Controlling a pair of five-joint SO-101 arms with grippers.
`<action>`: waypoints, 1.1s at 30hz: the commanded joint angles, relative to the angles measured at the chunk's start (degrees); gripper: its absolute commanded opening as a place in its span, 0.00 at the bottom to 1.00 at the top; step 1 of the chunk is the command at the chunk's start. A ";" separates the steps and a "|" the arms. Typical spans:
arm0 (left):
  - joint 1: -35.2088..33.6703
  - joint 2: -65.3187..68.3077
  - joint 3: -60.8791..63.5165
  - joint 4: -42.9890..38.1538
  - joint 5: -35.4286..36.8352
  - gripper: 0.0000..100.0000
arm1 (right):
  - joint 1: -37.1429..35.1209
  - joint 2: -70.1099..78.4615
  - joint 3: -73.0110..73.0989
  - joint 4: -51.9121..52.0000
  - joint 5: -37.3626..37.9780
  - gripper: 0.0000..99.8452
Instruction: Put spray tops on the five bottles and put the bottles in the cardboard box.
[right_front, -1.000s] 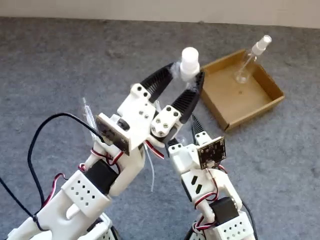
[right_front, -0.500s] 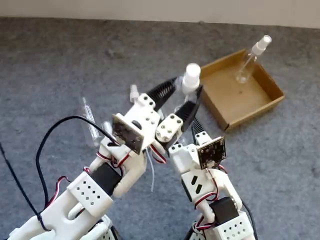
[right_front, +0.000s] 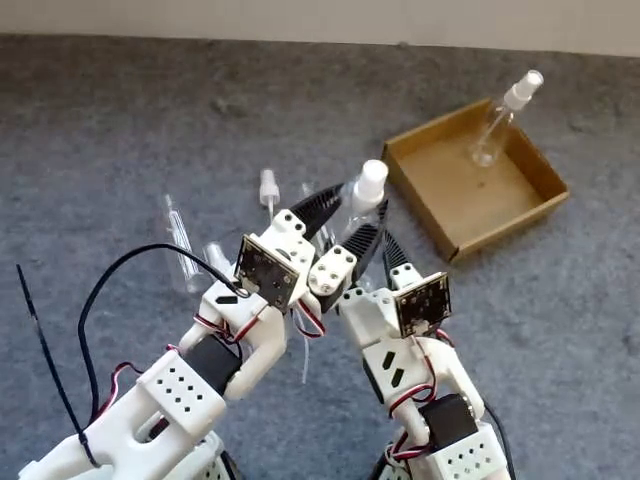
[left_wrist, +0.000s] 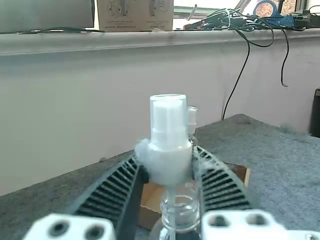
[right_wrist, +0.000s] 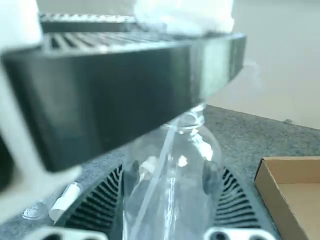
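A white spray top (left_wrist: 167, 131) sits clamped in the left tool (right_front: 362, 203), just above the open threaded neck of a clear bottle (right_wrist: 170, 170). That bottle stands roughly upright in the grip of the right tool (right_wrist: 170, 205), with a thin tube running down inside it. The cardboard box (right_front: 450, 190), shallow, brown and open, lies at the far right of the grey desk (right_front: 120, 120) and holds a second bottle (right_front: 492, 135) with its top on, leaning against the far wall, while a loose spray top (right_front: 268, 188) and a slender bottle (right_front: 180, 240) lie on the desk left of the tools.
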 joint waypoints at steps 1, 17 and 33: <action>-0.92 -1.45 -0.57 -0.97 0.35 0.01 | -0.57 -1.01 5.85 0.13 0.53 0.11; -1.27 -13.76 -0.31 14.15 0.70 0.01 | -0.57 -1.01 5.85 0.13 0.53 0.11; -1.45 -13.67 -0.31 13.54 0.70 0.08 | -0.57 -1.01 5.85 0.13 0.53 0.11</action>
